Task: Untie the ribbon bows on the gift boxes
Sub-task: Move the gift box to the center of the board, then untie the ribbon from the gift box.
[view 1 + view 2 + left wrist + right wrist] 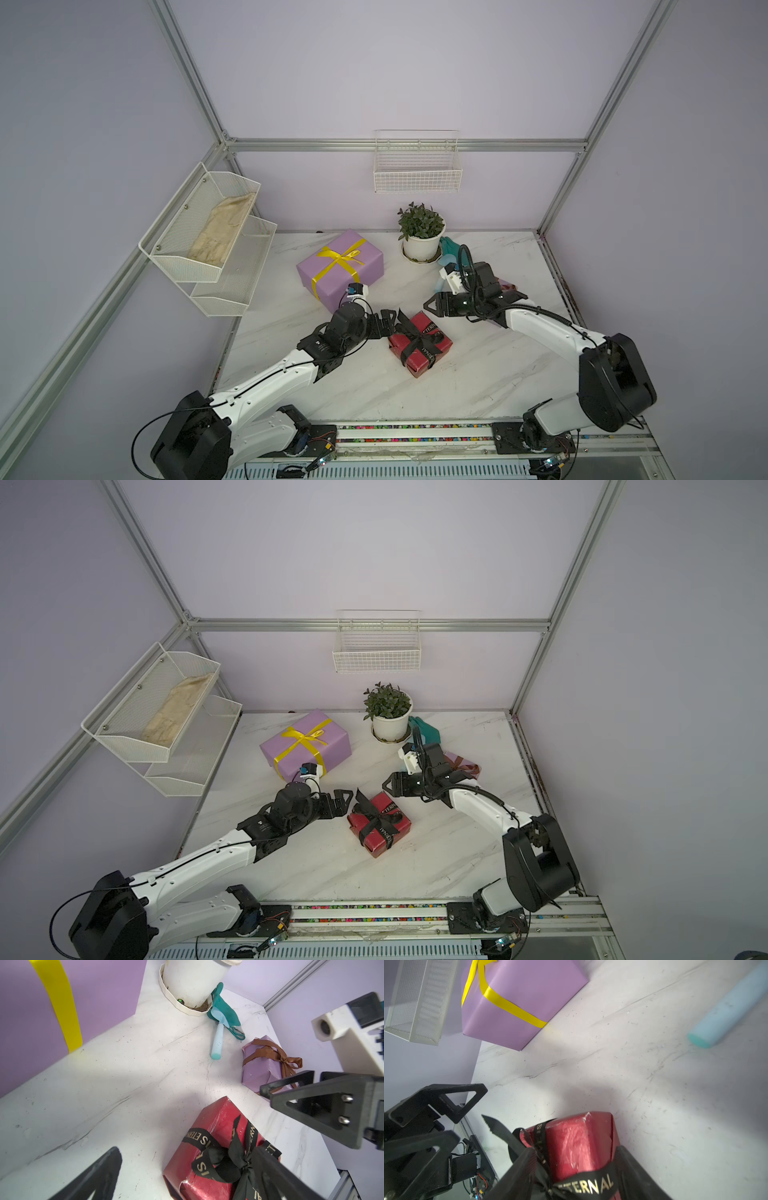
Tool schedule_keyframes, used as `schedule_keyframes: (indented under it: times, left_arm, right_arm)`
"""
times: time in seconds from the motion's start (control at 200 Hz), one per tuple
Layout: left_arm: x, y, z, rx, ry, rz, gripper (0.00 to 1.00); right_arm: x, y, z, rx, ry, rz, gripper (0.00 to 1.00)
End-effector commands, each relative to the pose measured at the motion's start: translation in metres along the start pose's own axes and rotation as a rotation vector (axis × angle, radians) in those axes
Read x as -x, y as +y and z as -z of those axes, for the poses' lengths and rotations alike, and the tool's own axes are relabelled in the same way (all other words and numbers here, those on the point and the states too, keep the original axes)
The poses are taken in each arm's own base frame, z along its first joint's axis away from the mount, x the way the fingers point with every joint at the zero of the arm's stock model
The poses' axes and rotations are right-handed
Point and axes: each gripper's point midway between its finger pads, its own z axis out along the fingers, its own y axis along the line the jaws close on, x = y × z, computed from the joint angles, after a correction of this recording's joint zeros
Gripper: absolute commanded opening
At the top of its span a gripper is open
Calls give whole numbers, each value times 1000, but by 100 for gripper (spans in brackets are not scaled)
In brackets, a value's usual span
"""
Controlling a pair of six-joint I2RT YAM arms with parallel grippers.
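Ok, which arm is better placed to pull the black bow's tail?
Left, probably. The left gripper is wide open beside the red box, and a free tail of the black bow sticks up right at those fingertips. The right gripper hovers above the box's far corner, away from that tail.

A white marble-patterned tabletop [478, 374] carries everything. Toward the back left lies a large lilac paper-wrapped rectangular box [368, 257]. Near the middle sits a small glossy red wrapped box [417, 365]. A small lilac cube-like box [465, 764] rests to the right. At the back stands a white round flowerpot [420, 245] in a shallow saucer [182, 1008]. A crumpled teal rubber glove [449, 245] lies against the saucer, with a pale blue plastic scoop [217, 1043] beside it.
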Motion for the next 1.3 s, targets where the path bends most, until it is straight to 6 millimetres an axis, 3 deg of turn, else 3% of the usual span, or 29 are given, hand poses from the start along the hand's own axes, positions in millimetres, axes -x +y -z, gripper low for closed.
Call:
schedule_keyframes:
  times: [0.0,0.16,0.385,0.62,0.995,1.115,1.235,1.3]
  left_arm:
    - [20,-34,-1,-131,-13,-67,97]
    - [13,-48,-15,-195,39,-66,97]
    - [14,-58,-25,-235,49,-69,91]
    - [9,-64,-23,-269,84,-90,63]
    - [-5,-64,-30,-289,136,-96,44]
    - [-5,-67,-29,-304,143,-102,41]
    - [-3,-64,-27,-289,127,-107,16]
    - [-2,-61,-26,-273,113,-108,13]
  right_arm:
    - [-35,-10,32,-131,53,-53,62]
    - [-69,9,51,-136,111,-61,59]
    - [-101,25,32,-138,202,1,59]
    - [-101,29,13,-167,226,82,57]
    - [-110,39,-2,-151,252,103,48]
    - [-110,44,-6,-132,261,107,35]
    - [-110,44,-8,-134,260,102,9]
    - [-109,42,-8,-146,255,98,0]
